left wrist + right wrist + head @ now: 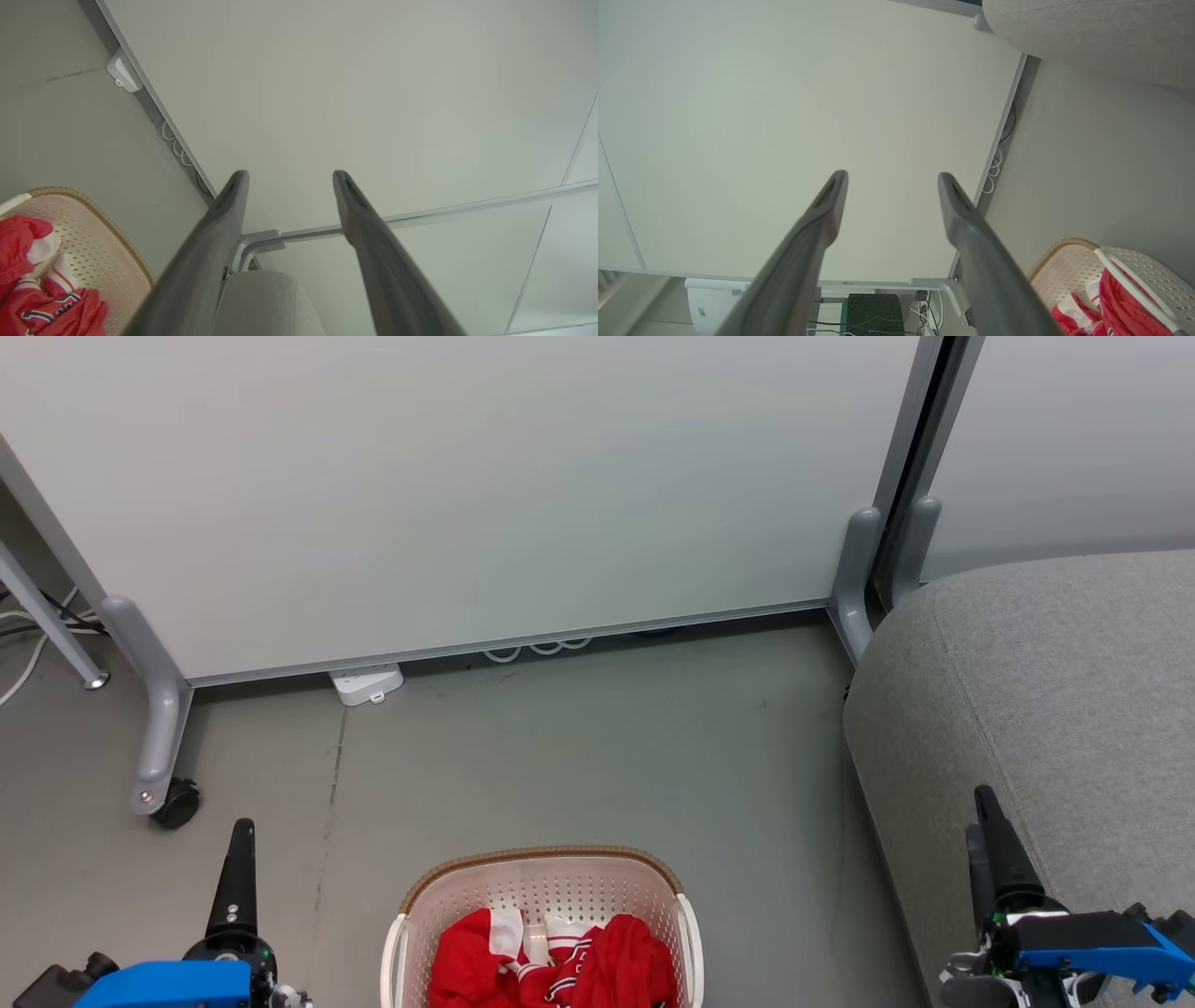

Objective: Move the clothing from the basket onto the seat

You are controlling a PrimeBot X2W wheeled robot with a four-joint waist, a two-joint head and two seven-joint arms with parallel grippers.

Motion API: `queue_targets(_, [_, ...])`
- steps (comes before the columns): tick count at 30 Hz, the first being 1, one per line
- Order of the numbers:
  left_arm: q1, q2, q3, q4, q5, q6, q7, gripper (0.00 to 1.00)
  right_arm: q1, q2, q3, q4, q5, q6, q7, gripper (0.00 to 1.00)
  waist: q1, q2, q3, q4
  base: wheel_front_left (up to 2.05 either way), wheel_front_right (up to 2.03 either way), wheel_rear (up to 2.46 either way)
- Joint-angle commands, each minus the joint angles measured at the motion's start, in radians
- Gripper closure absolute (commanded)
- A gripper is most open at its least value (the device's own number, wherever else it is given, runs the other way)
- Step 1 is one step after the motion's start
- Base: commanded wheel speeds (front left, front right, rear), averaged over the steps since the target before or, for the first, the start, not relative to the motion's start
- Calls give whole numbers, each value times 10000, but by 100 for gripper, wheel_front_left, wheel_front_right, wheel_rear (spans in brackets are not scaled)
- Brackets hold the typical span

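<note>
The cream basket [439,887] with a brown rim stands on the floor at the bottom middle of the head view. Crumpled red clothing [569,966] with white trim lies inside it. The grey seat [1055,691] fills the right side. My left gripper [243,829] hovers left of the basket, and my right gripper [980,807] hangs over the seat's front corner. Each wrist view shows its own gripper open and empty: left gripper [289,173], right gripper [892,175]. The basket [98,233] and clothing [23,275] sit at the lower left of the left wrist view. In the right wrist view the basket [1064,273] and clothing [1115,303] sit at the lower right.
A white partition panel [467,476] on grey feet stands behind the basket, with a black caster [175,803] at the left. A white power strip [366,683] and coiled cables [537,649] lie at its base. Grey floor [607,756] spreads between the panel, the basket and the seat.
</note>
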Motion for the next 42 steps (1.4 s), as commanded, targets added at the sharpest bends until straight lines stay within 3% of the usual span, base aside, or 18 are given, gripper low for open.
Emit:
queue_targets(1, [-338, 93, -31, -218, 274, 36, -77, 0, -311, -25, 61, -210, -284, 0, -69, 0, 0, -1, 2, 0, 0, 0, 0])
queue_targets(19, [-467, 119, -800, -448, 4091, 679, -781, 0, -460, -29, 710, -386, -3789, 1, -777, 0, 0, -1, 23, 23, 0, 0, 0])
queue_targets(42, [-551, 142, -1208, -22, 7486, 922, -1519, 0, -612, -34, 1103, 169, -7042, 0, -1522, 0, 0, -1, -8, 63, 0, 0, 0])
